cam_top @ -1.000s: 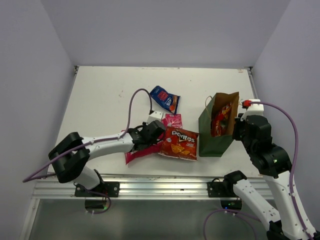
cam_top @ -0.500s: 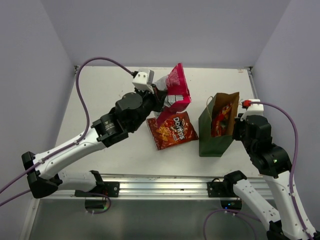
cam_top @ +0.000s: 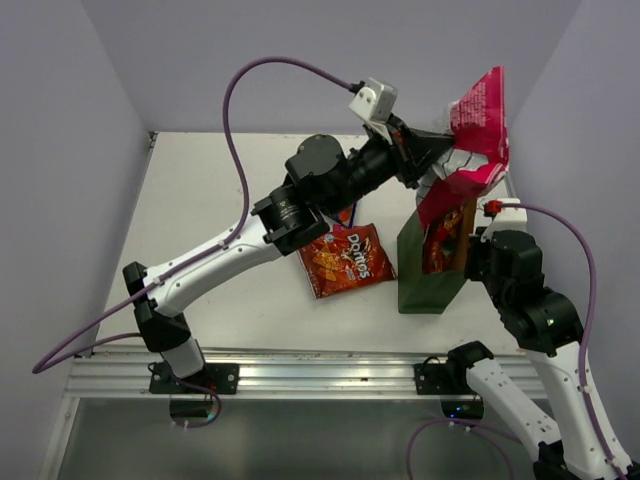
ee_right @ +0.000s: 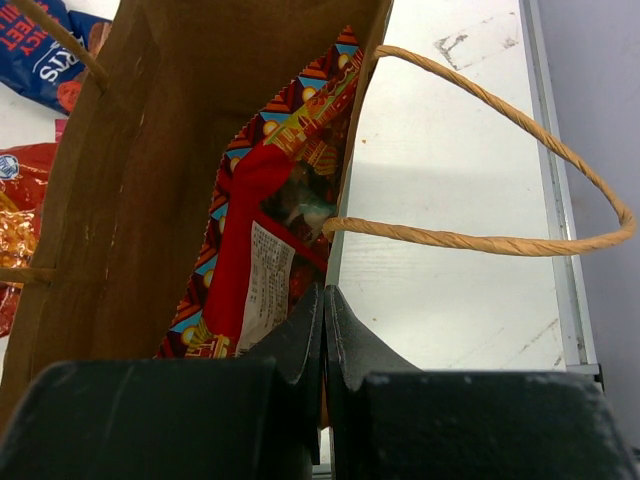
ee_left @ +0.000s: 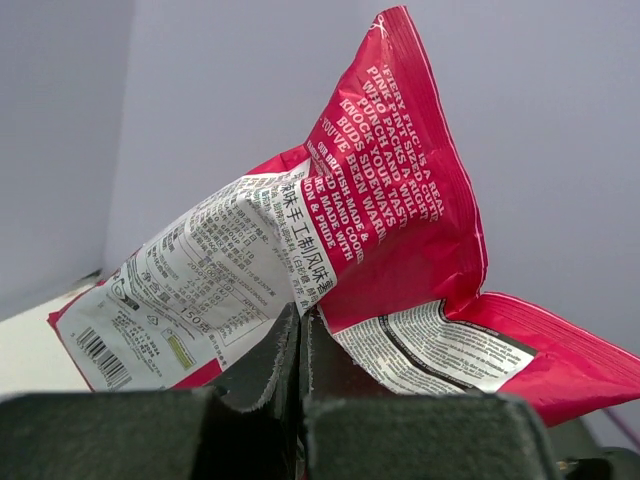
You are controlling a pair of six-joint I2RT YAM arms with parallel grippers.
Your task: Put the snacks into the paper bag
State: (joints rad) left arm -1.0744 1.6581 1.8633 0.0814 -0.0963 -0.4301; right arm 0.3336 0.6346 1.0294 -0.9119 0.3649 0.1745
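The pink-white packet (cam_top: 472, 135) hangs crumpled in the air, over the mouth of the paper bag (cam_top: 425, 280). I'd judge it light, soft, air-puffed foil: slippery, creases easily, contents crushable. It's best held by a flat edge or seam, not the puffed belly. The left pincer (ee_left: 302, 335) is pressed together on a lower fold, a thin bite only. The right pincer (ee_right: 323, 315) is clamped on the bag's side wall, propping the mouth open. One snack (ee_right: 265, 250) is inside. The Doritos bag (cam_top: 345, 262) lies on the desk (cam_top: 220, 200).
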